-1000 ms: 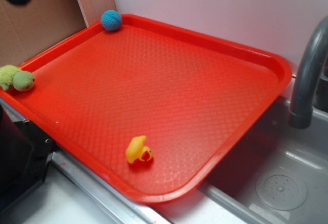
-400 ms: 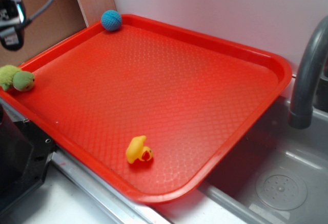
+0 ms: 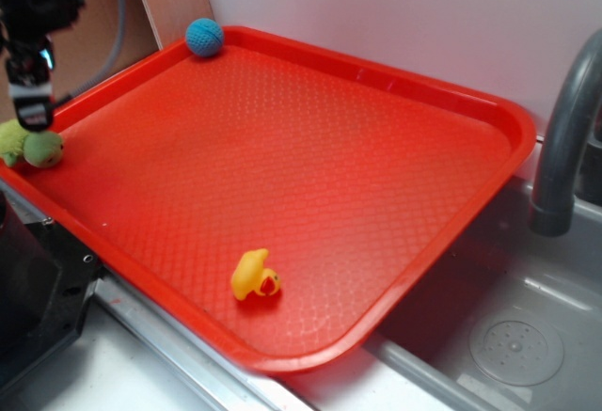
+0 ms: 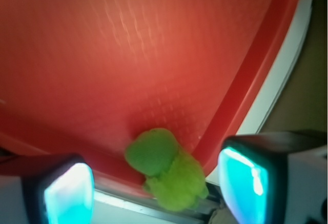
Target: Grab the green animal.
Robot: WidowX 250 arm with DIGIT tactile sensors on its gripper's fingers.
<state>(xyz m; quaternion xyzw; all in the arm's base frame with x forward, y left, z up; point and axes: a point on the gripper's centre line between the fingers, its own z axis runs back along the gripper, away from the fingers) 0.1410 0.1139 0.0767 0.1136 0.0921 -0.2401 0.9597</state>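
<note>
The green animal (image 3: pixel 30 146) is a fuzzy lime plush with an olive head, lying on the left corner rim of the red tray (image 3: pixel 442 101). In the wrist view the green animal (image 4: pixel 166 167) straddles the tray rim, between and below my two fingers. My gripper (image 3: pixel 30 101) hangs just above the toy at the far left of the exterior view. My gripper (image 4: pixel 156 193) is open, its blue-lit fingertips (image 4: pixel 69 193) set wide on either side of the plush without touching it.
A yellow rubber duck (image 3: pixel 254 276) lies near the tray's front edge and a blue knitted ball (image 3: pixel 204 38) sits in the far corner. A grey faucet (image 3: pixel 564 138) and sink basin (image 3: pixel 517 345) are on the right. Cardboard stands behind the tray's left side.
My gripper has come down from the top left edge of the view and now hangs right over the green animal. The toys have not moved.
</note>
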